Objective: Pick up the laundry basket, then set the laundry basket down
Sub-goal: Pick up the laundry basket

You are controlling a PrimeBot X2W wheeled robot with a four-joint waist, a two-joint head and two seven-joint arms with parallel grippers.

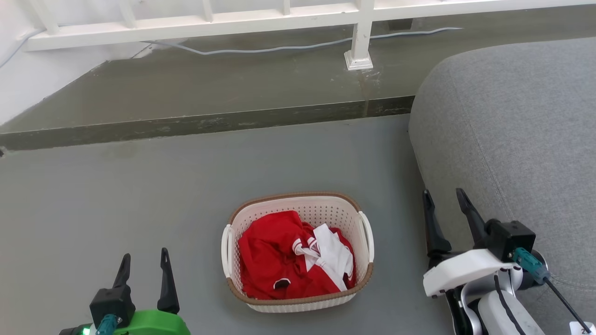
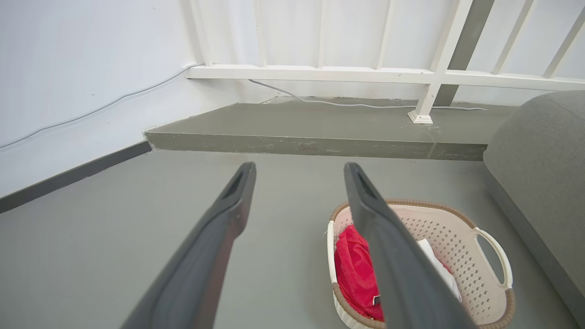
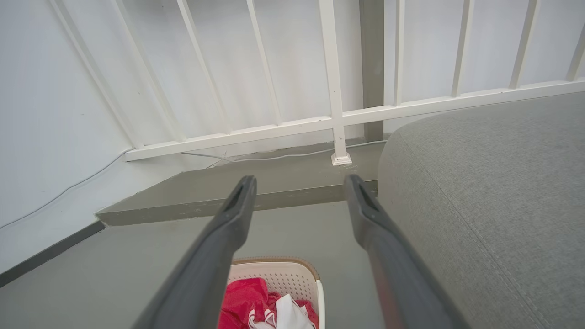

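Observation:
The laundry basket (image 1: 321,207) stands on the grey floor in the middle of the head view, cream perforated plastic with a brown rim, white loop handles on both sides and red-and-white clothes (image 1: 293,256) inside. My left gripper (image 1: 144,260) hangs open at the lower left, well apart from the basket's left handle (image 1: 226,249). Open too, my right gripper (image 1: 442,196) sits to the right of the basket's right handle (image 1: 368,235), beside the sofa. In the left wrist view the laundry basket (image 2: 452,228) lies right of the left gripper (image 2: 299,170). The laundry basket (image 3: 279,274) appears low in the right wrist view, below the right gripper (image 3: 299,183).
A grey sofa (image 1: 512,139) fills the right side, close to my right arm. A raised concrete step (image 1: 209,123) crosses behind the basket, with a white railing (image 1: 358,42) and a cable (image 1: 279,46) on it. A white wall (image 2: 68,91) runs along the left.

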